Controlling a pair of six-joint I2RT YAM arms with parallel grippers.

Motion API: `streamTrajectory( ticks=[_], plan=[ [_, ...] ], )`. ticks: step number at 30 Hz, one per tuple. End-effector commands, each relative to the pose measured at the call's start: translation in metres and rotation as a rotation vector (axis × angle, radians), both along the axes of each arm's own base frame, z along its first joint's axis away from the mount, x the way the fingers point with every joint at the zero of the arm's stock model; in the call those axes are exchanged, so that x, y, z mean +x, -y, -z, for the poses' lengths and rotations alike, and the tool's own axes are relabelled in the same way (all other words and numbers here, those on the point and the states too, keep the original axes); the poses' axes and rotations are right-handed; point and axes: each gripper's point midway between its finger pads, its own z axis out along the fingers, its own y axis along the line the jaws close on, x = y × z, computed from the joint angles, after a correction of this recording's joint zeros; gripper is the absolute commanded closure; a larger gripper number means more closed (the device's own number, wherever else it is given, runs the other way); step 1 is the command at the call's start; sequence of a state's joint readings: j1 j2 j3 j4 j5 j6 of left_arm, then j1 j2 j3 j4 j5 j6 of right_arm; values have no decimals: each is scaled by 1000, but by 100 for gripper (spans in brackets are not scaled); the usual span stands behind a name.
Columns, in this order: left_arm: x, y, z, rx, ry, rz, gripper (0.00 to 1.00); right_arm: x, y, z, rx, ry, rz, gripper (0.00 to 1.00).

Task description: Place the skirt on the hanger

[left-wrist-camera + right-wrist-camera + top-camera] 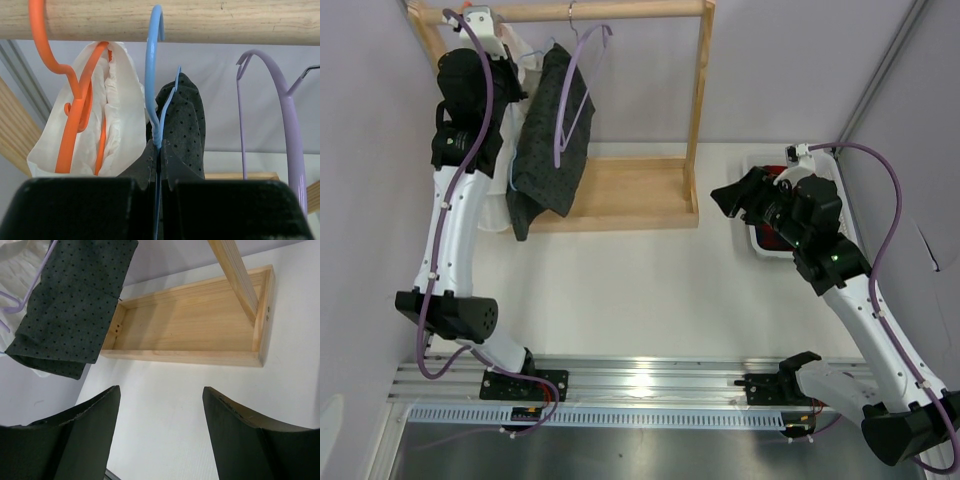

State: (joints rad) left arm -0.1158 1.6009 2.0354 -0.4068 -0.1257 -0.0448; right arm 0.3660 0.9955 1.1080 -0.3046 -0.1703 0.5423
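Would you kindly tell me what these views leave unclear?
- Left wrist: shoulders of the light-blue hanger hidden by the skirt and left gripper.
- Right wrist: top of the skirt cut off by the upper edge.
- Top external: contents of the white bin mostly covered by right arm.

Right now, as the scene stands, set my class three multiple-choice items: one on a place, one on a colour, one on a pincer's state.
1. How does the skirt sit?
A) lying flat
B) hanging under the wooden rail
C) bunched in a heap

2. What colour is the hanger that the left pincer grips?
A) orange
B) lilac
C) light blue

3. How is the right pincer?
A) open, empty
B) shut, empty
C) shut on something

Answers: B, it drapes down from the rail. C, the blue wire is pinched in it. A, it stands wide with nothing in it.
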Motion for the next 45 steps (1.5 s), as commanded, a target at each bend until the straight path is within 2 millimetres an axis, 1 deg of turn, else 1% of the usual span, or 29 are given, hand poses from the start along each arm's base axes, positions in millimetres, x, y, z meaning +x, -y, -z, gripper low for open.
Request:
streamTrajectory(
  ticks=[1, 4, 5, 6, 7, 8, 9, 17, 18, 19, 20, 21, 23, 25, 26, 28, 29, 31, 32, 35, 36, 39, 41, 44, 45],
  plan=[
    [-24, -6, -77, -29, 252, 28, 100, 2, -2, -17, 19, 73, -16, 27],
    [-24, -4, -78, -33, 280, 51, 100, 2, -4, -19, 17, 85, -26, 27],
    [-26, 0, -81, -30, 300, 74, 100, 2, -4, -22, 16, 98, -30, 27],
    [-34, 0, -89, -31, 331, 79, 100, 2, -4, -24, 16, 101, -32, 27],
    [-32, 0, -83, -40, 323, 81, 100, 1, -4, -24, 13, 105, -32, 27],
    [-33, 0, -86, -43, 333, 81, 100, 1, -4, -25, 11, 110, -34, 27],
    [-33, 5, -86, -39, 333, 113, 100, 1, -4, -24, 10, 111, -34, 27],
    [-36, 3, -96, -68, 385, 102, 100, 2, -3, -23, -2, 130, -37, 26],
    [-39, 3, -102, -74, 394, 103, 100, 3, -4, -21, -3, 126, -40, 26],
    [-31, 3, -97, -76, 372, 100, 100, 3, -4, -21, -4, 126, -42, 26],
    [-33, 3, -103, -75, 384, 100, 100, 3, -5, -21, -4, 126, -45, 26],
    [-32, 3, -105, -78, 387, 101, 100, 3, -5, -21, -3, 128, -46, 26],
    [-25, 3, -101, -79, 381, 101, 100, 4, -5, -21, -4, 130, -43, 26],
    [-22, 4, -103, -85, 387, 104, 100, 5, -5, -21, -6, 133, -44, 26],
    [-16, 5, -99, -88, 379, 104, 100, 5, -5, -21, -8, 132, -47, 26],
    [-13, 5, -101, -92, 382, 107, 100, 5, -4, -20, -9, 130, -42, 26],
    [-4, 6, -94, -92, 362, 106, 100, 6, -4, -19, -10, 127, -42, 26],
    [-1, 7, -97, -95, 368, 110, 100, 6, -5, -18, -12, 126, -44, 26],
    [8, 8, -90, -95, 350, 108, 100, 6, -5, -17, -12, 122, -43, 26],
    [14, 7, -91, -99, 345, 104, 100, 6, -4, -17, -14, 120, -40, 26],
    [21, 8, -84, -98, 331, 105, 100, 6, -4, -17, -14, 122, -40, 26],
    [28, 9, -74, -99, 310, 104, 100, 7, -4, -16, -13, 116, -39, 26],
    [35, 10, -64, -100, 284, 105, 100, 7, -4, -15, -13, 114, -39, 26],
    [38, 12, -54, -102, 256, 114, 100, 7, -4, -15, -11, 113, -38, 26],
    [40, 12, -45, -102, 240, 114, 100, 7, -4, -15, -12, 111, -36, 26]
  ],
)
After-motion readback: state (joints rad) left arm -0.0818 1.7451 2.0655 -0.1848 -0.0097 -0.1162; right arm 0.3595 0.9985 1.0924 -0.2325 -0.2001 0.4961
